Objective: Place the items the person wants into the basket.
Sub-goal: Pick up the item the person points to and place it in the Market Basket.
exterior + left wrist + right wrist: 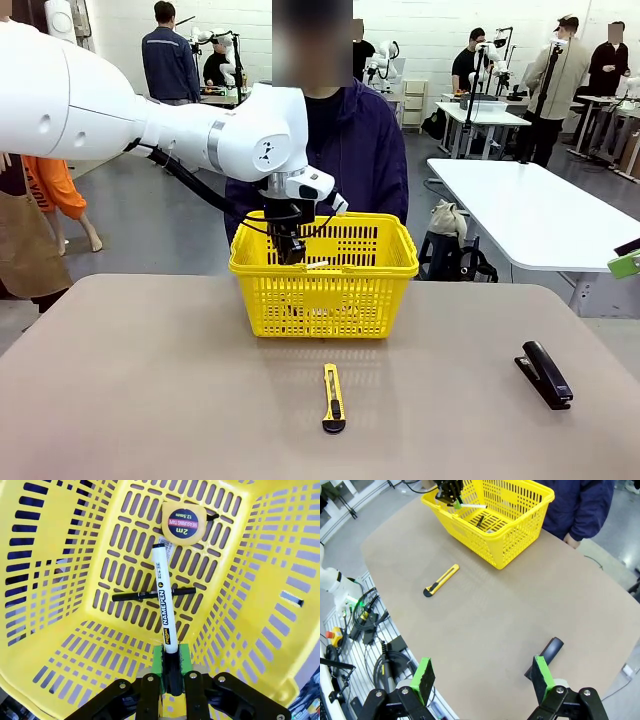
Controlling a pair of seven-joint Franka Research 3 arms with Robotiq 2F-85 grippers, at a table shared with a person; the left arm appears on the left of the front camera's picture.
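My left gripper [287,250] hangs inside the top of the yellow basket [375,300], shut on the black cap end of the white marker [318,265]. In the left wrist view the marker [162,600] juts out from the green pads [159,661] over the basket floor [120,560]. There lie the round yellow-and-black tape measure [183,524] and the thin black pen [145,595]. My right gripper [483,677] stands open above the table's near right part, with nothing between its fingers. The person [360,150] stands right behind the basket.
A yellow-and-black utility knife [333,398] lies on the table in front of the basket. A black stapler [545,374] lies at the right, just beyond my right gripper's fingers [545,657]. The brown tabletop [150,380] is bare at the left.
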